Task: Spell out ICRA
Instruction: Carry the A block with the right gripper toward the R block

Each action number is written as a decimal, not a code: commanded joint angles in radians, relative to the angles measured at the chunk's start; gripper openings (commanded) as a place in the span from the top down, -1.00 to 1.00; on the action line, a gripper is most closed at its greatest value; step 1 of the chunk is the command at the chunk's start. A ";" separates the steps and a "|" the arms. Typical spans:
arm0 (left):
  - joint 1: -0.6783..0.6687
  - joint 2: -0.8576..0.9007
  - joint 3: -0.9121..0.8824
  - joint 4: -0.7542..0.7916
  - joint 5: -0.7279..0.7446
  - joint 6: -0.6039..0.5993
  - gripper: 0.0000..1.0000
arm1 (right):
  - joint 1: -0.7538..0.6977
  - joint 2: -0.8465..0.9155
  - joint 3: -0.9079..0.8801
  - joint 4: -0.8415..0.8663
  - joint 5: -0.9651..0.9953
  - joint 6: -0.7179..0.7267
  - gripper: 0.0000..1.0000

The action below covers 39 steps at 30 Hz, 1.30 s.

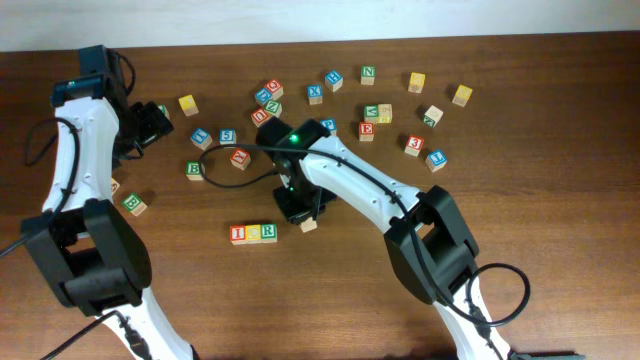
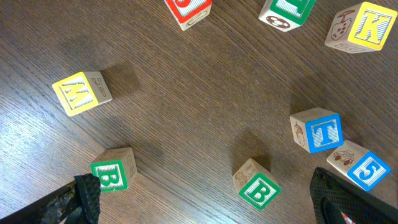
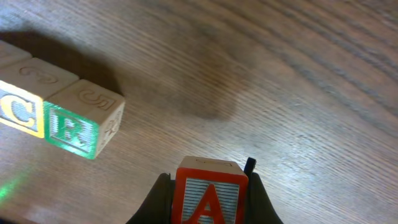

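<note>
A row of three cubes lies mid-table: the red "I", the yellow-faced "C" and the green "R". The right wrist view shows the "C" and "R" touching at the left. My right gripper is shut on the red "A" cube, a finger pressed on each side. The "A" is low over the wood, a short gap to the right of the "R". My left gripper is at the far left, and in the left wrist view it stands wide open, holding nothing.
Loose cubes are scattered along the back, among them a red "E" and a "3". Two green "B" cubes lie under the left gripper, with a yellow cube, a blue "T" and a "5" nearby.
</note>
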 commanded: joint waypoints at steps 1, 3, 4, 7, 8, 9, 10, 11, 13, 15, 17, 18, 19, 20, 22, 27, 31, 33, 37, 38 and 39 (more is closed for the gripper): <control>0.008 0.007 0.009 -0.001 0.003 0.002 -0.98 | 0.005 0.008 -0.010 0.001 -0.005 0.013 0.79; 0.008 0.007 0.009 -0.001 0.003 0.002 -0.98 | 0.004 0.008 -0.010 0.004 -0.004 0.013 0.79; 0.008 0.007 0.009 -0.001 0.003 0.002 -0.98 | 0.004 0.008 -0.010 0.006 0.001 0.013 0.79; 0.008 0.007 0.009 -0.001 0.003 0.002 -0.98 | 0.004 0.008 -0.010 0.011 0.050 0.013 0.79; 0.008 0.007 0.009 -0.001 0.003 0.002 -0.98 | 0.004 0.008 -0.010 0.011 0.052 0.013 0.79; 0.008 0.007 0.009 -0.001 0.003 0.002 -0.98 | 0.004 0.008 -0.010 0.012 0.052 0.013 0.79; 0.008 0.007 0.009 -0.001 0.003 0.002 -0.98 | 0.004 0.008 -0.010 0.012 0.052 0.013 0.79; 0.008 0.007 0.009 -0.001 0.003 0.002 -0.98 | 0.004 0.008 -0.010 0.012 0.052 0.013 0.79; 0.008 0.007 0.009 -0.001 0.003 0.002 -0.98 | 0.004 0.008 -0.010 0.018 0.053 0.013 0.79; 0.008 0.007 0.009 -0.001 0.003 0.002 -0.98 | 0.004 0.009 -0.010 0.030 0.053 0.013 0.79; 0.008 0.007 0.009 -0.001 0.003 0.002 -0.98 | 0.004 0.010 -0.010 0.039 0.055 0.022 0.79; 0.008 0.007 0.009 -0.001 0.003 0.002 -0.98 | 0.004 0.011 -0.010 0.039 0.070 0.045 0.79; 0.008 0.007 0.009 -0.001 0.003 0.002 -0.98 | 0.004 0.011 -0.010 0.039 0.080 0.050 0.79; 0.008 0.007 0.009 -0.001 0.003 0.002 -0.98 | 0.004 0.014 -0.010 0.039 0.091 0.050 0.79; 0.008 0.007 0.009 -0.001 0.003 0.002 -0.98 | 0.005 0.017 -0.010 0.038 0.090 0.050 0.78; 0.008 0.007 0.009 -0.001 0.003 0.002 -0.98 | 0.005 0.017 -0.010 0.039 0.090 0.074 0.78; 0.008 0.007 0.009 -0.001 0.003 0.002 -0.98 | 0.005 0.018 -0.010 0.063 0.090 0.099 0.77; 0.008 0.007 0.009 -0.001 0.003 0.002 -0.98 | 0.005 0.018 -0.010 0.068 0.090 0.099 0.77; 0.008 0.007 0.009 -0.001 0.003 0.002 -0.98 | 0.005 0.018 -0.019 0.076 0.090 0.099 0.66; 0.008 0.007 0.009 -0.001 0.003 0.002 -0.98 | 0.005 0.018 -0.026 0.080 0.090 0.099 0.66; 0.008 0.007 0.009 -0.001 0.003 0.002 -0.98 | 0.005 0.018 -0.032 0.084 0.090 0.099 0.66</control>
